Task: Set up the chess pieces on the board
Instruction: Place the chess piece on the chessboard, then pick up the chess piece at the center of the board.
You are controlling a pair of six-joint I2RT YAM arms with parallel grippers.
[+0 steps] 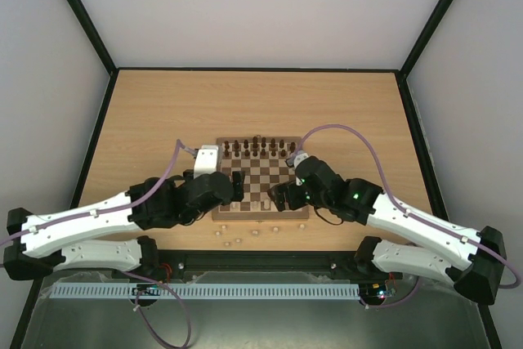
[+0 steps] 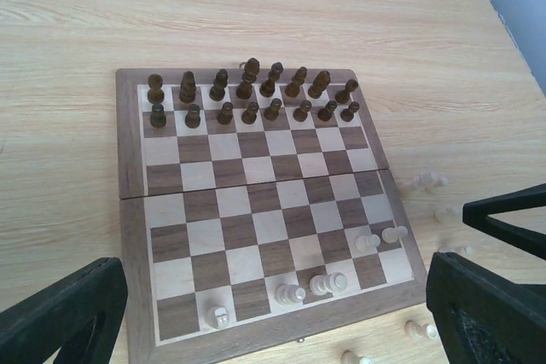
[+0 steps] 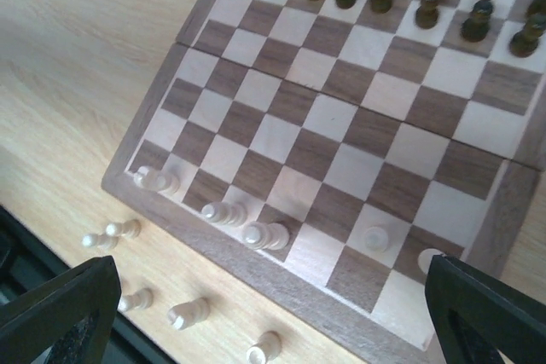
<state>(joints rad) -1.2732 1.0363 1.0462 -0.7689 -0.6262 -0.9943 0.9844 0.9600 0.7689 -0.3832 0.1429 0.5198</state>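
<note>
Left end effector (image 2: 273, 270): released, empty
Right end effector (image 3: 271, 266): released, empty
Dark pieces (image 2: 250, 101): two rows, board (image 2: 130, 210) far side

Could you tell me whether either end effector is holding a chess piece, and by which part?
Nothing is held: the left end effector and the right end effector both stand open and empty over the board.

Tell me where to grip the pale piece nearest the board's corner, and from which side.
Grip the pale piece across its slim body under the head, coming down from above: it seems upright, and its neighbour stands apart.
</note>
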